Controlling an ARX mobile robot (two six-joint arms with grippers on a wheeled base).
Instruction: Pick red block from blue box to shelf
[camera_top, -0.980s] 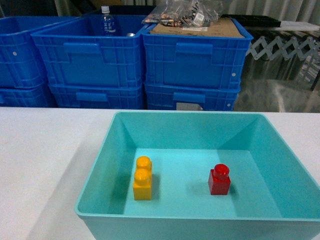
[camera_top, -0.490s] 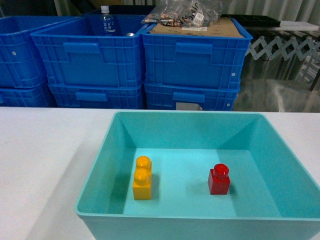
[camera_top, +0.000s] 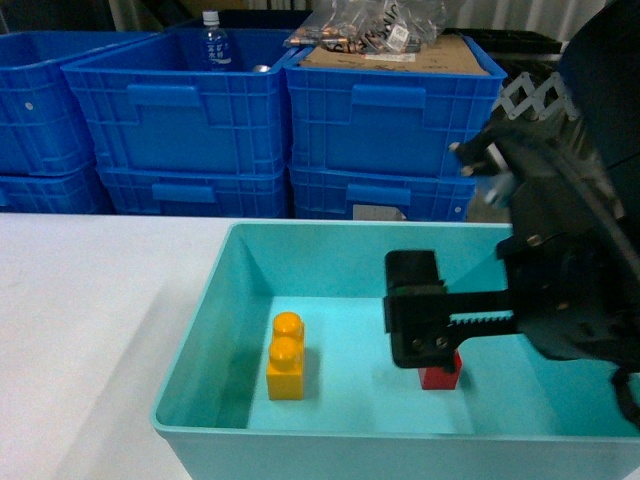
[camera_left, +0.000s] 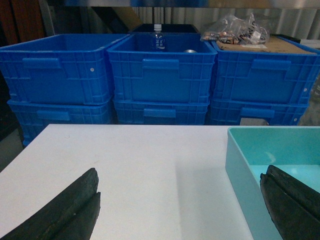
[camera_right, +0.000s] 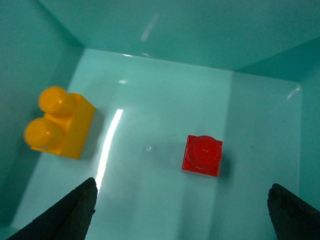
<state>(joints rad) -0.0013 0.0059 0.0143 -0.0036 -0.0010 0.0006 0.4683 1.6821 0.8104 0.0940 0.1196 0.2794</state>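
Observation:
The red block (camera_right: 202, 156) stands stud-up on the floor of the blue box (camera_right: 165, 30), right of middle. In the head view my right arm reaches in from the right and covers all but the bottom of the red block (camera_top: 440, 378). My right gripper (camera_right: 182, 200) hangs open above the box floor, with its fingers spread wide on either side of the block and not touching it. My left gripper (camera_left: 180, 180) is open and empty over the white table, just left of the blue box (camera_left: 240, 160). The shelf is out of view.
A yellow-orange two-stud brick (camera_top: 286, 355) lies in the left half of the box. Stacked dark blue crates (camera_top: 270, 120) line the far side of the white table (camera_top: 90, 300), holding a bottle (camera_top: 212, 40) and a bag on cardboard (camera_top: 390, 25).
My right arm has come into the head view from the right, and its open gripper now hangs over the red block. Neither brick has moved.

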